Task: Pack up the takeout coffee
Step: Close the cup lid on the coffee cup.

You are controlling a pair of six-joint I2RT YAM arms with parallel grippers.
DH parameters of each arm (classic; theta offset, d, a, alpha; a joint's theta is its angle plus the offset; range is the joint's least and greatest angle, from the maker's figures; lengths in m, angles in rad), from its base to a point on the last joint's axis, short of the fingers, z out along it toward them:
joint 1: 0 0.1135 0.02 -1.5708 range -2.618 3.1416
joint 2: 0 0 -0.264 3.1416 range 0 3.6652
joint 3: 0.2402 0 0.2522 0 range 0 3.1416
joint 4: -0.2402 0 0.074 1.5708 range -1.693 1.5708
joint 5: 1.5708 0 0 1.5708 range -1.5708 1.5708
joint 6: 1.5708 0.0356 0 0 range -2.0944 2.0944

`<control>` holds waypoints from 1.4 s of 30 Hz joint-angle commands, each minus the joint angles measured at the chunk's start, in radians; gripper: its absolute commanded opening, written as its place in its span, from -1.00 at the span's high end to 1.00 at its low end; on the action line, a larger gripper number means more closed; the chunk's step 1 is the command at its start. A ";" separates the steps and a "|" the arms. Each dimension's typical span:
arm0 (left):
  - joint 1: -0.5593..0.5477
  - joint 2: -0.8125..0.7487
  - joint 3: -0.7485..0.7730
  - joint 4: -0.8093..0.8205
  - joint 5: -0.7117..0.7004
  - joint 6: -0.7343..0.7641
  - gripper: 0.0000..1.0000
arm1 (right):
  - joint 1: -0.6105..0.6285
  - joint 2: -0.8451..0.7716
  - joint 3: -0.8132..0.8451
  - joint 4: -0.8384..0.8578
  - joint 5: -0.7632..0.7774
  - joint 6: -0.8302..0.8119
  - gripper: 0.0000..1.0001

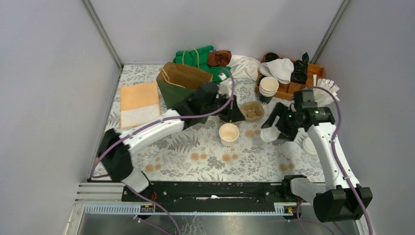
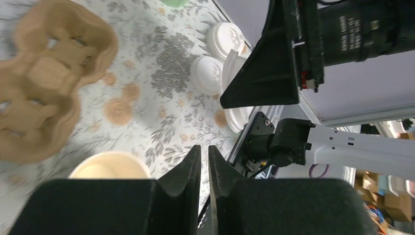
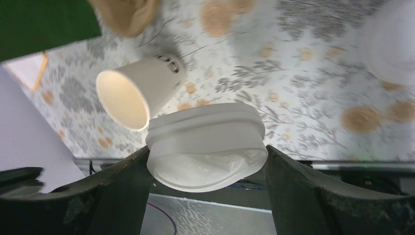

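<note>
Nearest, the rail (image 1: pixel 210 192) carries both arm bases. Far left on the table lies an orange pad (image 1: pixel 139 103), and a green bag (image 1: pixel 178 81) stands behind it. The left claw (image 2: pixel 205 147) hangs between cup and carrier, all but closed with only a slit showing and nothing in it.

The cup (image 1: pixel 229 133) stands upright and lidless at mid-table. It looks empty, though the right wrist view is too blurred to be sure. The carrier (image 2: pixel 44 83) sits just behind and to the right of it, its wells bare. Right of the cup and off the table, the right claw (image 3: pixel 205 161) grips the lid (image 3: pixel 205 132) across its width. The lid's top side faces the wrist camera. Spare lids (image 1: pixel 309 145) lie further right.

So the coffee is still in two parts, with the cup on the table and the lid in the claw. The step in hand is probably capping. To do it well, bring the lid level, hollow side down and centred over the rim before lowering. Press evenly, because a tilted lid would catch one edge and tip so light a cup. The left claw could steady the cup wall gently, since paper crushes easily.
</note>
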 commanded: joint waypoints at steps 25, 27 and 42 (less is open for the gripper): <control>0.221 -0.339 -0.265 -0.249 -0.093 0.085 0.69 | 0.677 0.549 0.407 0.085 0.230 -0.103 -0.75; 0.226 -0.346 -0.266 -0.257 -0.095 0.092 0.68 | 0.692 0.565 0.429 0.051 0.233 -0.113 -0.83; 0.235 -0.344 -0.312 -0.233 -0.072 0.089 0.65 | 0.715 0.541 0.492 -0.031 0.334 -0.122 -0.99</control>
